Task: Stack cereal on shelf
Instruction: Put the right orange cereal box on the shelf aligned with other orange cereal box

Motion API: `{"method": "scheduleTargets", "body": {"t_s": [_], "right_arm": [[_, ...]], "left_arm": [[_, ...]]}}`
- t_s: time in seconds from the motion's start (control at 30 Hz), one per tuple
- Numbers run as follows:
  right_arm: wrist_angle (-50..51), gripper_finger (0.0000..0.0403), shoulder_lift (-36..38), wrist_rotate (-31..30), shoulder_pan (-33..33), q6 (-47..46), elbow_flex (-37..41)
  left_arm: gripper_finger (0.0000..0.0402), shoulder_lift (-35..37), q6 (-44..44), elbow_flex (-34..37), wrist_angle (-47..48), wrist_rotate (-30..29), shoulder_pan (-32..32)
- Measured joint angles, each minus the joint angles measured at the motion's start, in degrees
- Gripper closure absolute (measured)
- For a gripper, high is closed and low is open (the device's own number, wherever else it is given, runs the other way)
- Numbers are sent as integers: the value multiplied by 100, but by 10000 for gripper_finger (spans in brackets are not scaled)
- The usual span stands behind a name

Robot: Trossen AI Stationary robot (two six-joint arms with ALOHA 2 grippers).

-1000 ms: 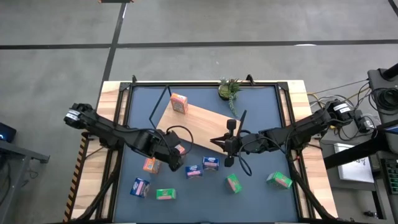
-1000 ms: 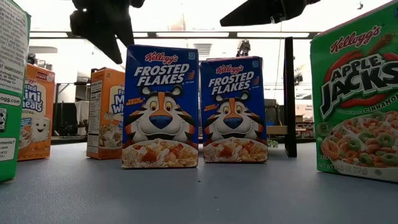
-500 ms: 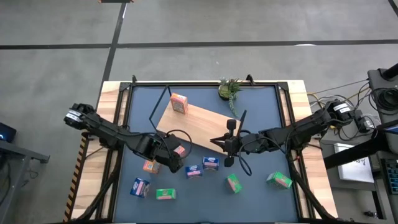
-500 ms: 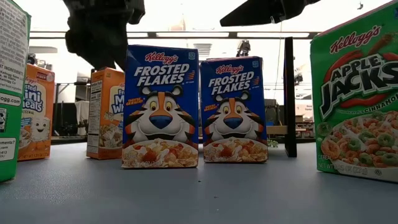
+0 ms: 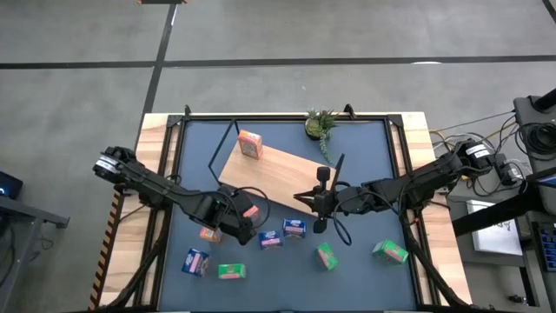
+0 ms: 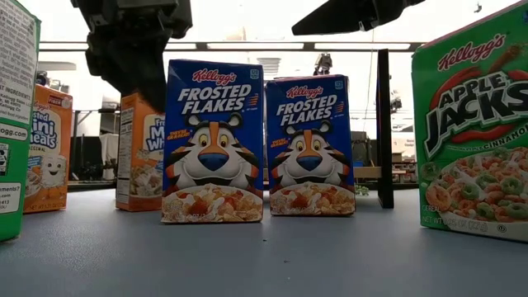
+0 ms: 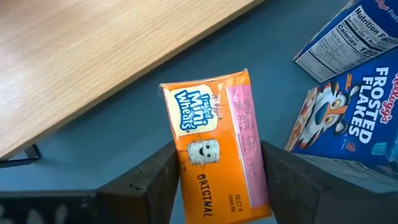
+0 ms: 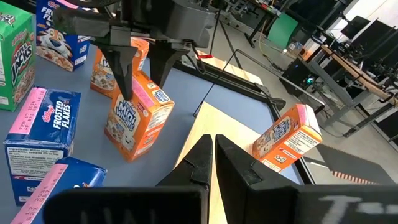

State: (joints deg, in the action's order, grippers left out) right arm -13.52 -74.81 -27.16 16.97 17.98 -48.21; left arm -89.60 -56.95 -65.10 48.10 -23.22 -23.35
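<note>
The left gripper is down over an orange Mini-Wheats box that stands on the dark blue table just off the near edge of the shelf, the light-wood board lying at an angle across the middle of the table. Its jaws straddle the box, one finger on each broad side, close against the cardboard; whether they already press it cannot be told. In the right wrist view the same box stands upright with the two dark fingers reaching down on either side of its top. The right gripper hangs over the shelf's right end with its jaws pressed together and nothing between them. One orange box already stands on the shelf, near its far corner, and another orange box stands on the table close to the left arm. In front of the shelf, two blue Frosted Flakes boxes stand upright side by side, a third blue box sits toward the table's front left with a green box just beside it, and two more green Apple Jacks boxes are on the front right. A small potted plant stands at the far edge of the table.
</note>
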Motion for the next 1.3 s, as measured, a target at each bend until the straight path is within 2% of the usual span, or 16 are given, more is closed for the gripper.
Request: {"method": "scheduleTargets", "body": {"t_s": [0.2,0.43,0.57,0.73,0.93,1.0,1.1,1.23,1.3], "right_arm": [[1,394,-4,0,0,0,0],[0,394,-6,0,0,0,0],[1,394,-7,0,0,0,0],[2,394,-7,2,0,-42,0],[2,394,-7,2,0,-42,0],[0,394,-7,2,0,-42,0],[0,394,-7,2,0,-75,0],[2,394,-7,4,-1,-91,1],[2,394,-7,4,-2,-90,2]], "left_arm": [[241,2,53,0,17,10,-9],[252,25,253,0,32,20,-9],[255,41,723,-183,239,37,-7],[255,61,2283,-1001,907,-128,0],[255,69,5112,-1816,1462,-177,45],[255,72,6011,-1888,1500,-175,110],[255,85,6883,-1882,1487,-161,397],[255,120,7484,-1664,1496,-128,1054],[255,147,7743,-1558,1458,152,1417]]}}
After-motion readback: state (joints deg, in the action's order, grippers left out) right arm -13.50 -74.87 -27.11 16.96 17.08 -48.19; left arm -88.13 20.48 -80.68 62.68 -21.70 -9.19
